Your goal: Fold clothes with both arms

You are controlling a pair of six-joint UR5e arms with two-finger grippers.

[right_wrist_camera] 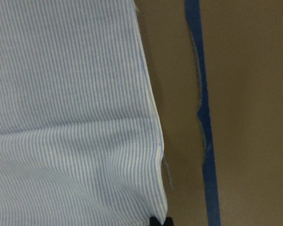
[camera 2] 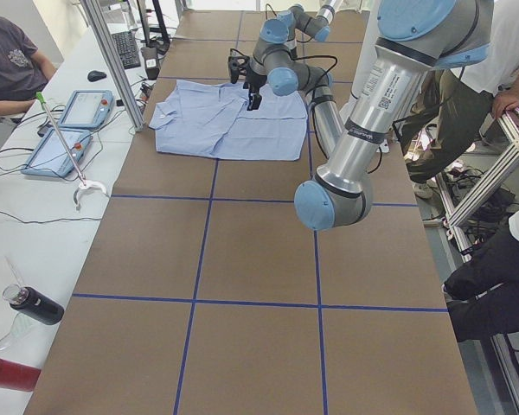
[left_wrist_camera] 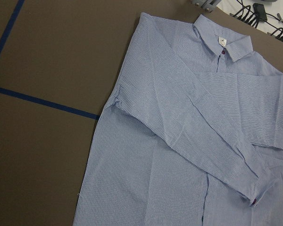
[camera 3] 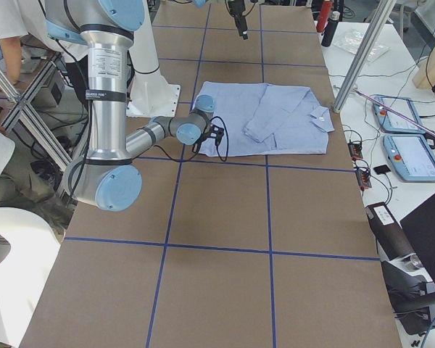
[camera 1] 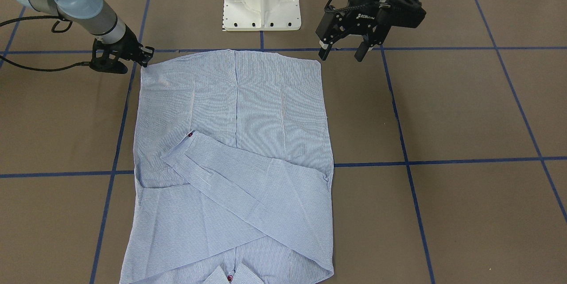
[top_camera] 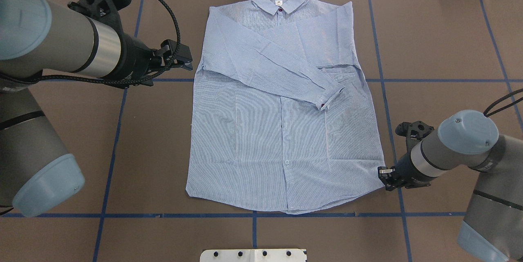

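Observation:
The striped light-blue shirt [top_camera: 282, 131] lies flat and face up on the brown table, collar at the far edge, both sleeves folded across the chest. In the front view the shirt [camera 1: 234, 98] has its hem toward the robot. My right gripper [top_camera: 382, 174] sits low at the hem's right corner and looks shut on the shirt's edge [right_wrist_camera: 151, 141]; the front view shows the right gripper [camera 1: 146, 57] touching that corner. My left gripper [camera 1: 343, 51] hovers open above bare table beside the shirt's other side, clear of the cloth, also seen as the left gripper [top_camera: 186, 61].
The white pedestal base [camera 1: 261, 0] stands just behind the hem. Blue tape lines [top_camera: 384, 80] grid the table. People [camera 2: 9, 60] sit and stand along both sides, with tablets [camera 3: 413, 156] and bottles [camera 2: 30, 303] on the side bench.

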